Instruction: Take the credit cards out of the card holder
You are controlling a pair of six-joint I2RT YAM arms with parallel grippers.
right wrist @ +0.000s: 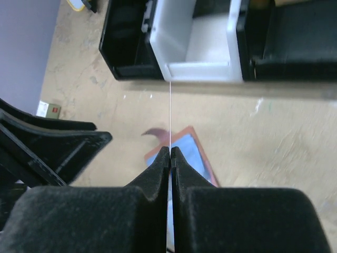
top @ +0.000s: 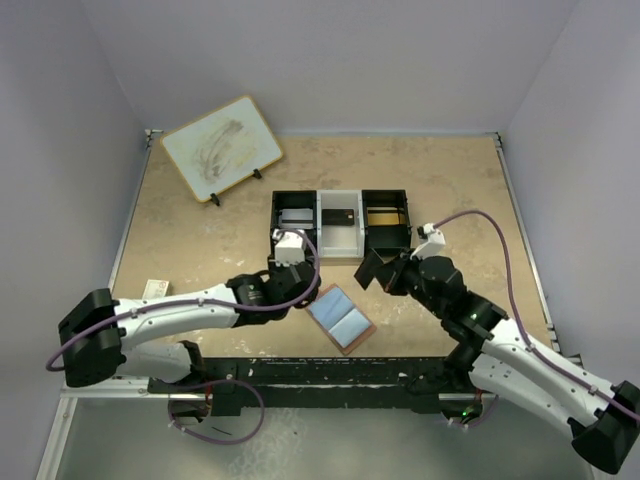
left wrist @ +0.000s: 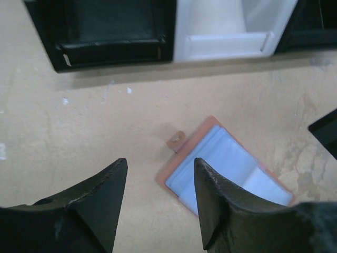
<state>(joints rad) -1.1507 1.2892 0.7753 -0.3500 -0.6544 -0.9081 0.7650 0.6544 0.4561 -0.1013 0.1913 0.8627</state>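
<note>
The surface (top: pixel 200 240) looks like matt beige stone, faintly mottled. The card holder (left wrist: pixel 221 163) has a matt, leather-like reddish-brown rim and smooth grey-blue slots. The tray (left wrist: pixel 226 45) is smooth black and white plastic. The card (top: pixel 372 268) in the right gripper (right wrist: pixel 169 153) looks dark and thin. The board (top: pixel 220 148) has a wooden rim.

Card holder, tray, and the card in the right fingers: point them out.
card holder (top: pixel 342 318): top view, its blue-grey inner slots.
tray (top: pixel 340 253): top view, near wall of the white middle compartment.
held card (top: pixel 366 268): top view, its dark flat face.
</note>
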